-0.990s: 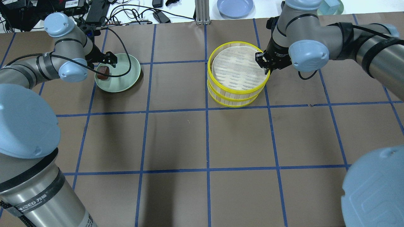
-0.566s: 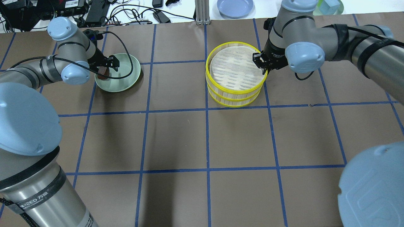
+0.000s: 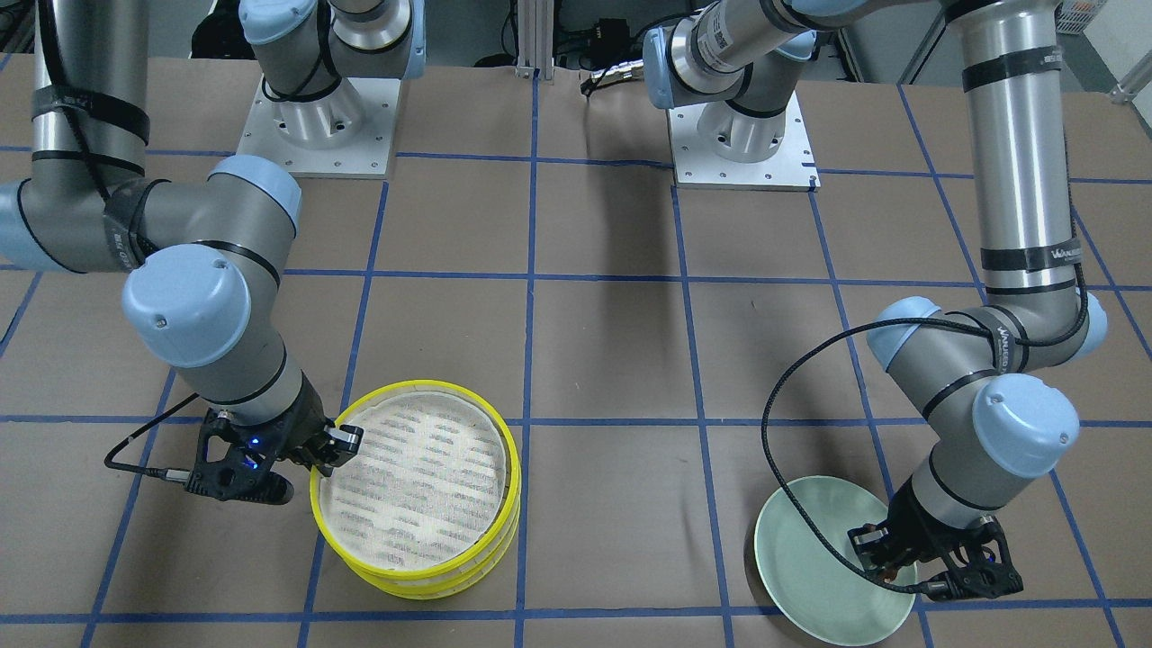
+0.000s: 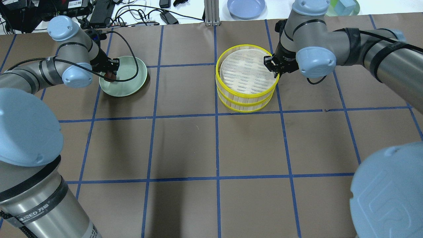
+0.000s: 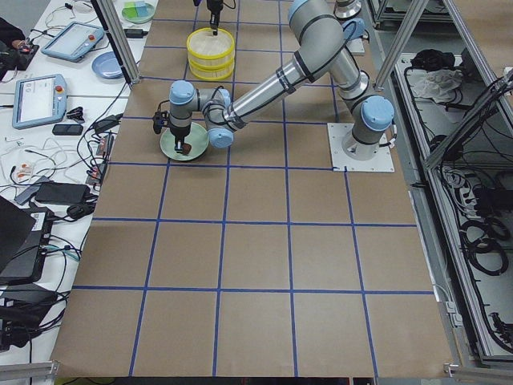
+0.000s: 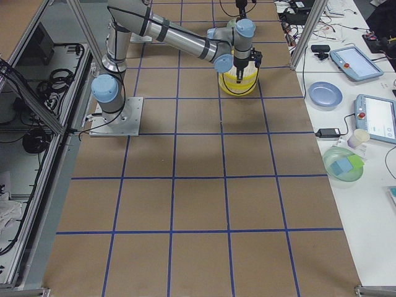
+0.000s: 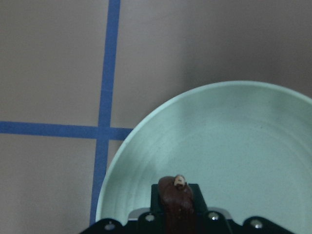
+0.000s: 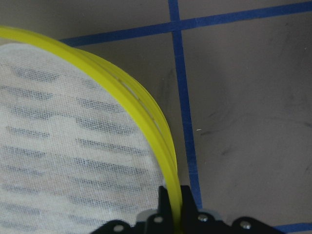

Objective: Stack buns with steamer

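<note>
The left pincer (image 4: pixel 110 73) is clenched on the dark reddish-brown bun (image 7: pixel 176 197). The bun stands between its two fingers, with a pale speck on its top end. Pincer and bun hang over the pale green plate (image 4: pixel 130 87), above the part of the dish nearest the left edge of the surface (image 4: pixel 251 145). Whether the bun touches the plate cannot be told. The plate lies near the far edge, towards the far left corner, and a black cable from the left arm loops across it.

The steamer (image 4: pixel 246 97) stands near the far edge too, a little right of the middle and well apart from the plate. It has two round tiers with yellow rims and pale slatted walls. The right pincer (image 4: pixel 273 68) grips the rim of the upper tier (image 8: pixel 141 112) on the side facing the right edge, with one finger inside the ring and one outside. A white cloth (image 8: pixel 63 146) covers the floor of that tier, and dark slots show through it. The upper tier sits over the lower tier (image 3: pixel 423 585), slightly out of line with it; whether it rests on it or is raised cannot be told.

Blue tape lines (image 4: pixel 217 145) divide the brown surface into squares.
</note>
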Controlling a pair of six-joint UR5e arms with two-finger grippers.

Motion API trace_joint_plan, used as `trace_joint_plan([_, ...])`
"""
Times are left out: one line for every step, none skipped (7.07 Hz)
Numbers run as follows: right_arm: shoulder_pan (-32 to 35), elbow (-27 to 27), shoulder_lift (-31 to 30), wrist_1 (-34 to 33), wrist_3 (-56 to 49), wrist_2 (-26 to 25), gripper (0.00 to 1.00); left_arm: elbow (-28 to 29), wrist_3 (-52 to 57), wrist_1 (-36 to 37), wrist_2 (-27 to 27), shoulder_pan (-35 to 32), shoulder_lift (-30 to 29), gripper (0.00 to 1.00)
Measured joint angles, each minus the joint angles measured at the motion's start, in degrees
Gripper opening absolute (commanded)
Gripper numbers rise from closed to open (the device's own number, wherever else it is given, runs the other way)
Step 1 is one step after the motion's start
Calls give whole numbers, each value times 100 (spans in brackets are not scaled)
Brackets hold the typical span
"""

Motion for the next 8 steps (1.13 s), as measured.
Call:
trace_joint_plan([0, -9, 7, -17, 4, -16, 13, 4, -289, -19, -105, -30, 99, 0])
trace_joint_plan([0, -19, 3, -27, 6, -23, 17, 6, -715, -35, -201, -126, 216, 0])
trace_joint_plan([0, -22, 2, -34, 9, -24, 20, 7, -1147, -46, -319, -269, 346, 0])
trace_joint_plan([0, -22, 3, -39, 11, -21, 32, 8, -1532, -69, -430, -414, 489, 0])
trace_joint_plan([0, -19, 16, -50, 11, -21, 43, 8, -1839, -108, -488, -553, 625, 0])
trace_joint_plan([0, -16, 36, -66, 12, -24, 70, 8, -2217, -146, -535, -729, 771, 0])
trace_joint_plan([0, -16, 48, -73, 11, -28, 99, 8, -2699, -163, -584, -946, 913, 0])
trace_joint_plan([-1, -16, 38, -90, 5, -60, 100, 10, -3298, -154, -673, -1209, 1042, 0])
